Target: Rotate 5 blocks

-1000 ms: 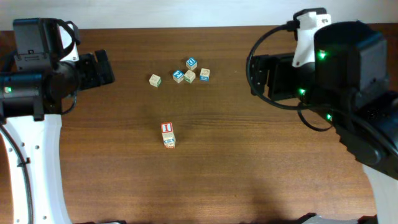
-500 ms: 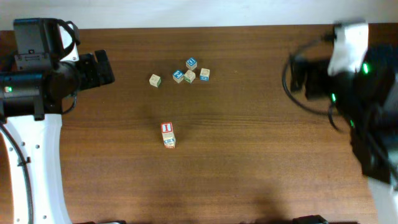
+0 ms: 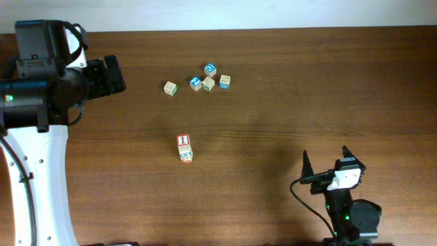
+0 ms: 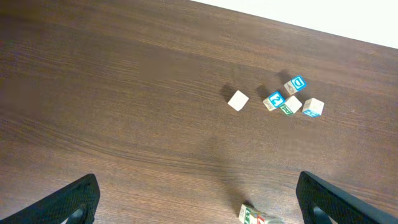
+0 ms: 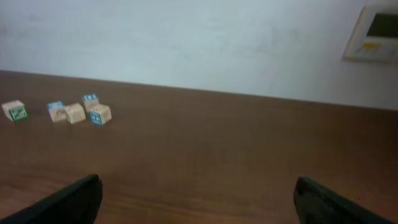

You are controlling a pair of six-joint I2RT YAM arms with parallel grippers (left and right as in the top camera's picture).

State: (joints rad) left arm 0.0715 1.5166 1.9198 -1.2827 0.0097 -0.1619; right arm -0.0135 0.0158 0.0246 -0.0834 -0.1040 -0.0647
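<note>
Right arm has just pulled out. A second ago it was hanging over the far right of the desk (image 3: 293, 109); now it's folded back at the near right edge. The right gripper (image 3: 326, 162) points up-desk, well apart from every block. Its jaws are spread wide with nothing in them, and the right wrist view shows only bare desk between the fingers. The left gripper (image 3: 113, 74) hasn't moved: parked far left, jaws also wide, empty.

Blocks: no shift in position over the same second.
- Far cluster: the green-marked block (image 3: 170, 87) sits alone on the left. The middle wood block (image 3: 208, 83) touches the first blue cube (image 3: 196, 83), with the second blue cube (image 3: 210, 69) just behind. The end wood block (image 3: 224, 82) sits just beside them on the right.
- Mid-desk: the I block (image 3: 183, 141), with the fifth wood block (image 3: 186, 155) touching its near side.

My read: no rotation is in hand, since neither gripper is on or near a block. The retreat looks like a return to rest, either task done or a reset between picks. Faces are too small here to judge how many of the five are already turned.

If more turns are due, either arm needs a full fresh approach. The touching pair and the tight cluster leave little finger room, so nudging a neighbour is the risk.
</note>
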